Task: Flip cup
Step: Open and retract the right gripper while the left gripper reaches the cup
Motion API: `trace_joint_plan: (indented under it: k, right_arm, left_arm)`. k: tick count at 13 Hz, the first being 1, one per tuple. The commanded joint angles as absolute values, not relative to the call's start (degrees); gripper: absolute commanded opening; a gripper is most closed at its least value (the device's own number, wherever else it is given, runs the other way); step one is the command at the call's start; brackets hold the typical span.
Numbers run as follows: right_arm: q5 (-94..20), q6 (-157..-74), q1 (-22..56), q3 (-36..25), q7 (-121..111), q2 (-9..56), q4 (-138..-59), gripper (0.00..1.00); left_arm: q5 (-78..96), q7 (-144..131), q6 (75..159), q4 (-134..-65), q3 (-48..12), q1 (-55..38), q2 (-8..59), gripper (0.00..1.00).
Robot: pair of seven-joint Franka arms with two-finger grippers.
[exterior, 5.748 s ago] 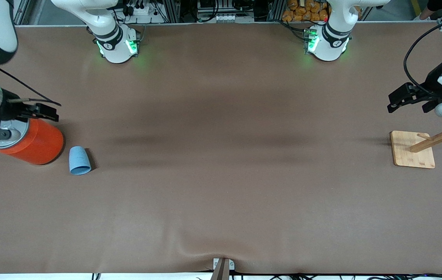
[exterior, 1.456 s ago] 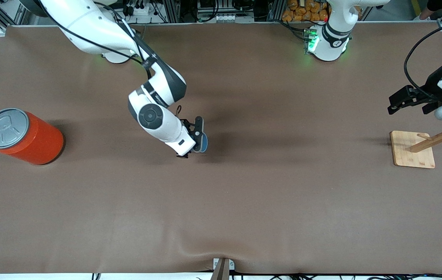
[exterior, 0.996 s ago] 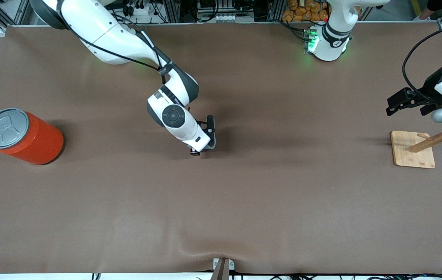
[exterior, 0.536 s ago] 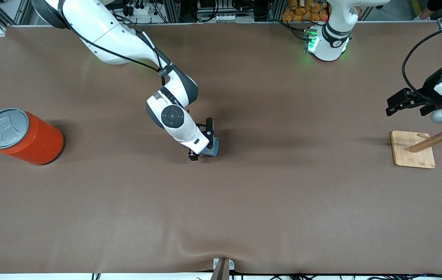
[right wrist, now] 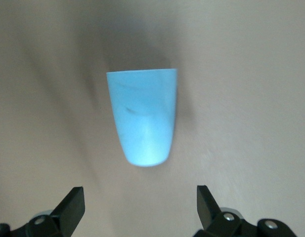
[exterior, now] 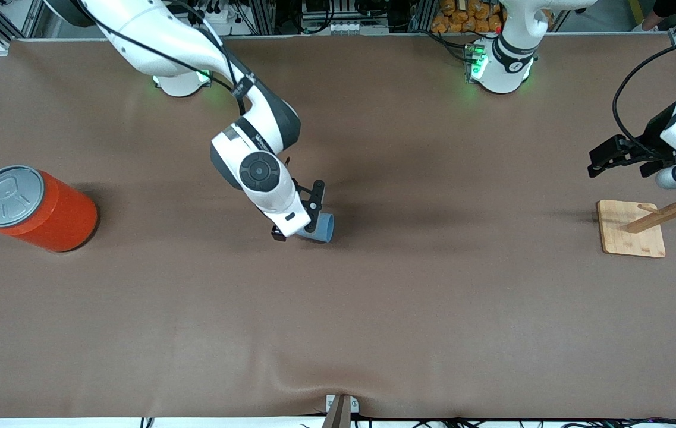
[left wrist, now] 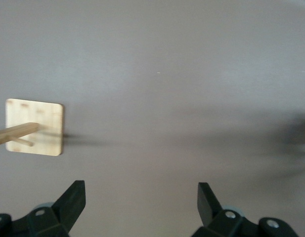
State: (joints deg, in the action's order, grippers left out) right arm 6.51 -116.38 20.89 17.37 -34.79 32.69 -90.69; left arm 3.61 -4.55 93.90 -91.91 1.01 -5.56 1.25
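Note:
The light-blue cup (exterior: 321,228) rests on the brown table near its middle. In the right wrist view only the outer wall of the cup (right wrist: 144,116) shows, its wide end farther from my fingers. It lies on its side. My right gripper (exterior: 303,221) hangs just above and beside the cup, partly covering it in the front view. It is open (right wrist: 140,195), with nothing between its fingers and a gap of bare table before the cup. My left gripper (exterior: 602,161) waits open (left wrist: 141,190) in the air at the left arm's end of the table.
A big orange can with a grey pull-tab lid (exterior: 40,208) stands at the right arm's end. A wooden stand on a square base (exterior: 632,236) sits at the left arm's end, below my left gripper, and its base (left wrist: 35,128) shows in the left wrist view.
My right gripper has opened and let go of the cup, then drawn back slightly toward the right arm's end. The cup now sits free on the table. The left arm has barely moved.

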Motion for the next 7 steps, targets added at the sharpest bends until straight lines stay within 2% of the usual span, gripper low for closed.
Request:
trace_joint_plan:
  k: [1, 5, 7]
  right_arm:
    - [6.94, -113.21, 19.61, 17.05, -26.49, 27.79, -90.09, 1.0]
    - [5.02, -110.66, 10.48, 17.49, -20.05, 21.47, -90.09, 1.0]
    - [3.78, -108.21, 6.52, 17.31, -19.78, 17.86, -90.09, 1.0]
  left_arm:
    - [10.43, -3.16, 93.25, -90.79, 0.79, -5.63, 4.55, 1.0]
    - [25.98, -1.59, 94.21, -90.62, 0.53, -6.24, 12.37, 1.0]
    - [31.79, -0.7, 95.71, -87.91, 0.53, -6.59, 16.85, 1.0]
